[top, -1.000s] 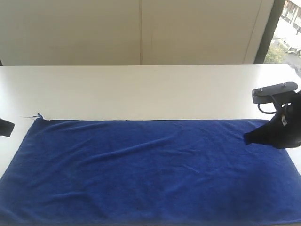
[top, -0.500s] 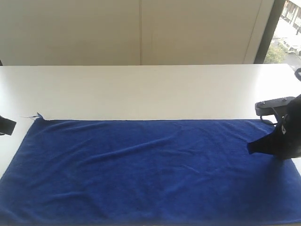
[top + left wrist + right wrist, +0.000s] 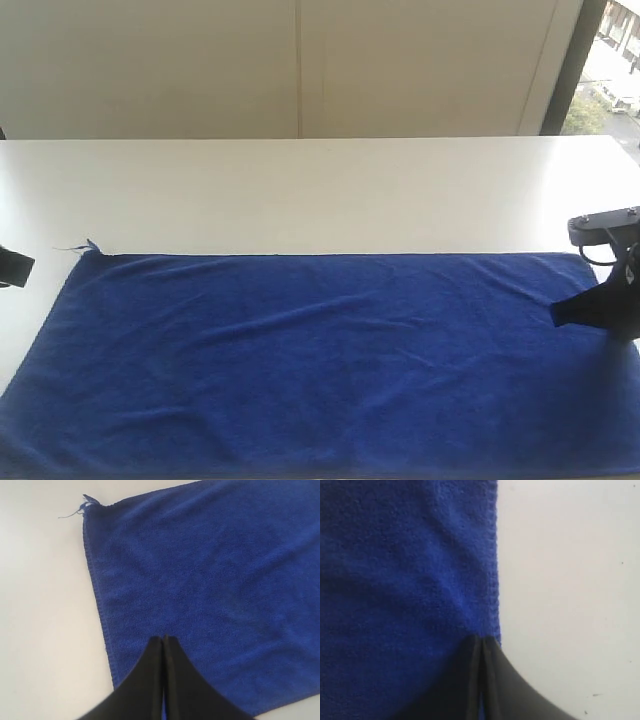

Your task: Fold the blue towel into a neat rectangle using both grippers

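Right gripper (image 3: 480, 639) at 3 o'clock edge of towel (image 3: 320, 360), left gripper (image 3: 163, 638) at 9, both pressed together, empty; towel flat on table (image 3: 300, 190). Risk: closed jaws just shove & bunch cloth w/o opening.

I see the towel (image 3: 300, 360) lying flat on the table (image 3: 300, 190), near the front. My left gripper (image 3: 14, 268) is by its left edge. My right gripper (image 3: 556, 313) is over its right edge.
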You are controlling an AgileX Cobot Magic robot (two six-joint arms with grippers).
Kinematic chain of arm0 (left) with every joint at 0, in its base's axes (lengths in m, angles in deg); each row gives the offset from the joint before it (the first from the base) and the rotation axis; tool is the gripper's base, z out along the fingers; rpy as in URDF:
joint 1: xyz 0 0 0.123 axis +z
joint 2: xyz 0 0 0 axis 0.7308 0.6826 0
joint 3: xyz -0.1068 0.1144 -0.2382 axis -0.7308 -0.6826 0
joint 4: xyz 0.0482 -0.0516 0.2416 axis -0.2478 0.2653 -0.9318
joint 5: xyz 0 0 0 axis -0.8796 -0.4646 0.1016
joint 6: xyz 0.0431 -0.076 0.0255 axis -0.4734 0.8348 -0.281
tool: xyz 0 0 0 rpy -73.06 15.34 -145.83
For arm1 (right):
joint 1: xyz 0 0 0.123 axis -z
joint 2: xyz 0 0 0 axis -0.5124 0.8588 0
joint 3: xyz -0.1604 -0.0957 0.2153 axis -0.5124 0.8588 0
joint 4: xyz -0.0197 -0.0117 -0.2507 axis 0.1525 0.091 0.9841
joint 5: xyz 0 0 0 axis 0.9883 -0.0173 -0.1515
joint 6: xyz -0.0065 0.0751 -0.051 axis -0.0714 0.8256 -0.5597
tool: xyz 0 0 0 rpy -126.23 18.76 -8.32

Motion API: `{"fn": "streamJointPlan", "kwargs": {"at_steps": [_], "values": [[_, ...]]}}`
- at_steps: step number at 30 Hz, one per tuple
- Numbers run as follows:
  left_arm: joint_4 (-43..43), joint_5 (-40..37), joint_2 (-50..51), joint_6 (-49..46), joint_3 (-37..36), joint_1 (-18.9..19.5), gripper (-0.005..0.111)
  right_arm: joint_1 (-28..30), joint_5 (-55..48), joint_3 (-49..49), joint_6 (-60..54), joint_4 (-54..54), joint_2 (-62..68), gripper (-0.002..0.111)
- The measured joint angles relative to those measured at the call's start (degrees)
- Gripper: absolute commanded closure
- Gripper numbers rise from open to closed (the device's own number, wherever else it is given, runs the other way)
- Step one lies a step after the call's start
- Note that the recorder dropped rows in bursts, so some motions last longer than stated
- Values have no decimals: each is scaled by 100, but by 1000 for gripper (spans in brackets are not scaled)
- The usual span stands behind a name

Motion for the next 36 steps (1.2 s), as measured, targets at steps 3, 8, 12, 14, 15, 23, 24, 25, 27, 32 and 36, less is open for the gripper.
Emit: {"fn": "streamJointPlan", "kwargs": {"at_steps": [3,8,12,14,15,23,24,25,27,32,36], "values": [[0,0,0,0,0,0,107,0,104,0,-77,-173,-167,108],[13,0,0,0,0,0,107,0,83,-112,-727,-661,-792,108],[192,0,0,0,0,0,107,403,-723,-565,-2537,-2084,-892,108],[343,0,0,0,0,0,107,808,-1113,-717,-3910,-3459,-796,108],[356,0,0,0,0,0,107,1023,-1214,-743,-4495,-4074,-720,107],[441,0,0,-11,0,0,107,1192,-1230,-788,-4907,-4481,-87,66],[451,0,0,-11,0,0,107,1192,-1213,-788,-4906,-4481,-25,66],[463,0,0,-11,0,0,107,1192,-1168,-788,-4906,-4481,7,66],[474,0,0,-11,0,0,107,1192,-1099,-788,-4906,-4433,21,66],[485,0,0,-11,0,0,107,1192,-1102,-788,-4730,-4211,128,66],[485,0,0,-11,0,0,107,1192,-1128,-788,-4513,-4023,261,69]]}}
